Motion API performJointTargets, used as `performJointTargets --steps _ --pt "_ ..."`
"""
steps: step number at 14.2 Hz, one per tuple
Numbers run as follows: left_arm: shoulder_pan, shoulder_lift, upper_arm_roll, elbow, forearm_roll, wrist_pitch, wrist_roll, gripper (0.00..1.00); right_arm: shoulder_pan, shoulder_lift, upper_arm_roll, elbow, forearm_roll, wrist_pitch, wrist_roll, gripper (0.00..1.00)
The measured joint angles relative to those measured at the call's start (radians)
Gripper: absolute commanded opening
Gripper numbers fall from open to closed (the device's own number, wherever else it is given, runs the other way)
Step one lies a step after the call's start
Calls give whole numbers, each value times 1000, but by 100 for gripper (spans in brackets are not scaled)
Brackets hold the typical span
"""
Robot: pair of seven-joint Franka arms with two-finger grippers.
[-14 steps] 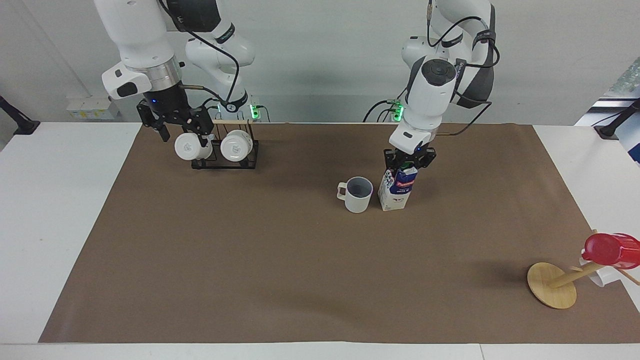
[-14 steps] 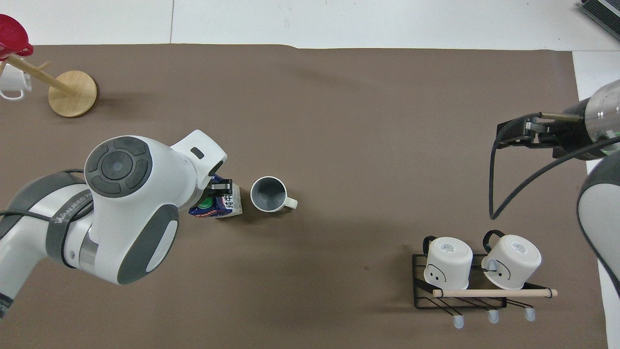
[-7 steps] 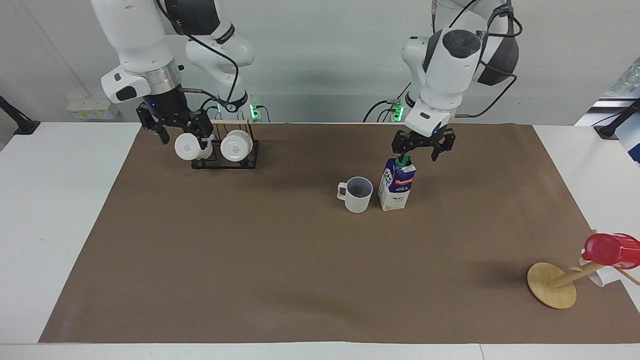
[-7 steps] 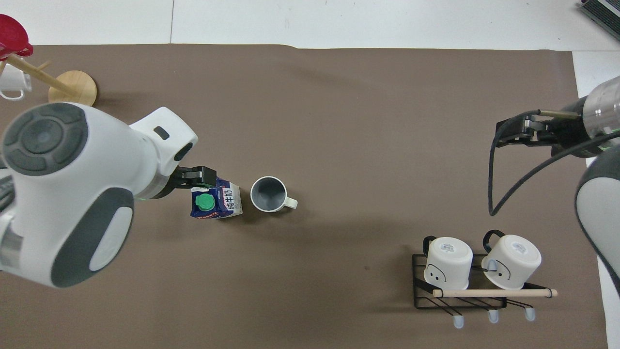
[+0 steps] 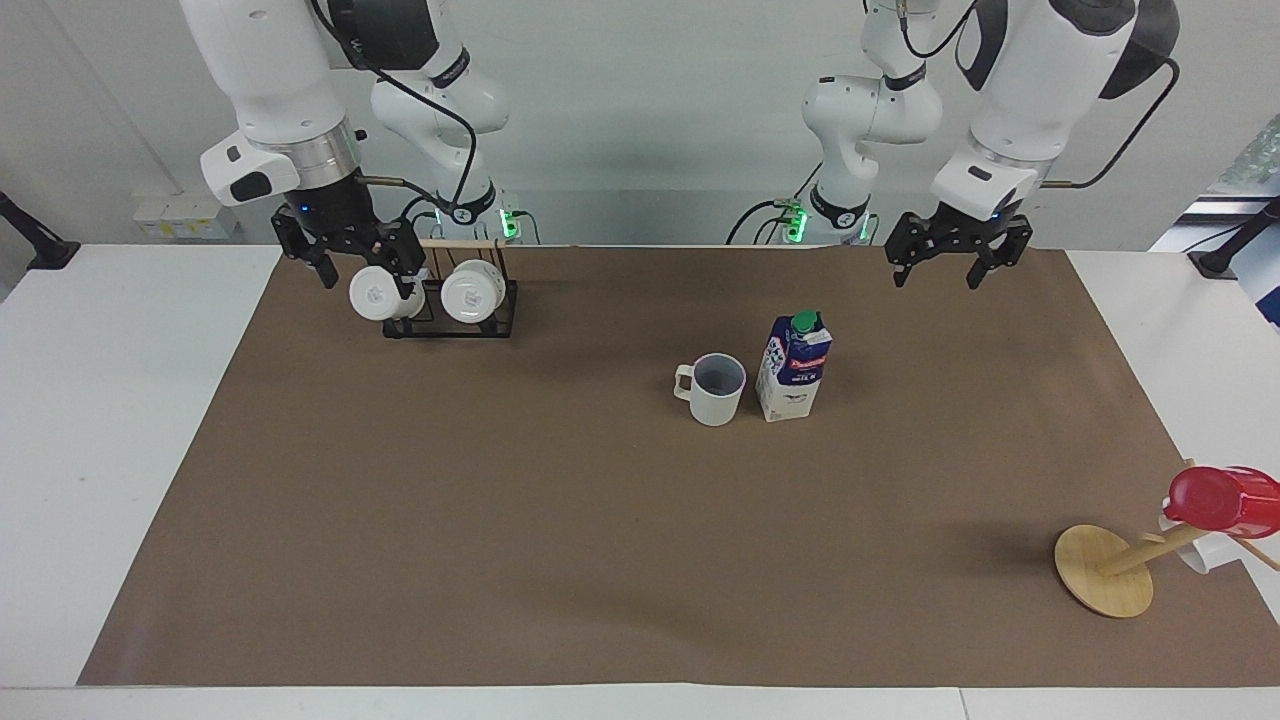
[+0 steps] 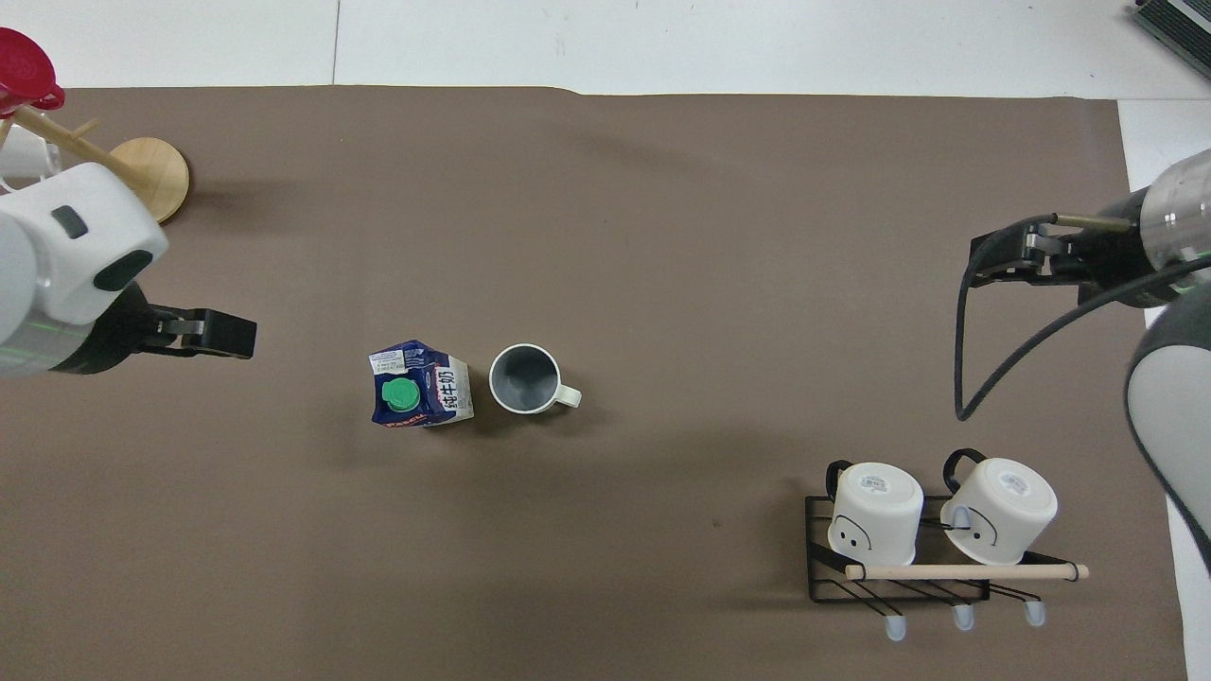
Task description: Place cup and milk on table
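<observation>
The milk is a white and dark blue carton with a green screw cap, a red label band and bold dark characters printed on its white side panel; the band's wording is too small to read. It stands upright on the brown sheet of the bench, with nothing gripping it. Just beside it, toward the right arm's end, stands the cup, upright, its greyish inside showing nothing in it, its squared handle pointing away from the carton. The two stand close together without clearly touching.

The left hand hangs in the air, fingers spread wide and pointing down, holding nothing; carton and cup lie well apart from it, toward the middle of the bench. In the overhead view the left hand is over bare brown sheet.

The right hand waits, raised beside the black wire rack, fingers parted and empty. On the rack two glossy white cups lie tipped, small printed marks on their bases, grey marks on their sides. Past the left hand, at that end of the bench, a wooden stand carries a red cup.
</observation>
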Motion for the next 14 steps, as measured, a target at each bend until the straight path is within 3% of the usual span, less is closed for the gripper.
performJointTargets --steps 6,14 --pt "31 -13 -1 122 2 -135 24 100 0 0 0 0 0 0 0 100" --pt "31 -13 2 128 2 -157 13 100 0 0 0 0 0 0 0 100"
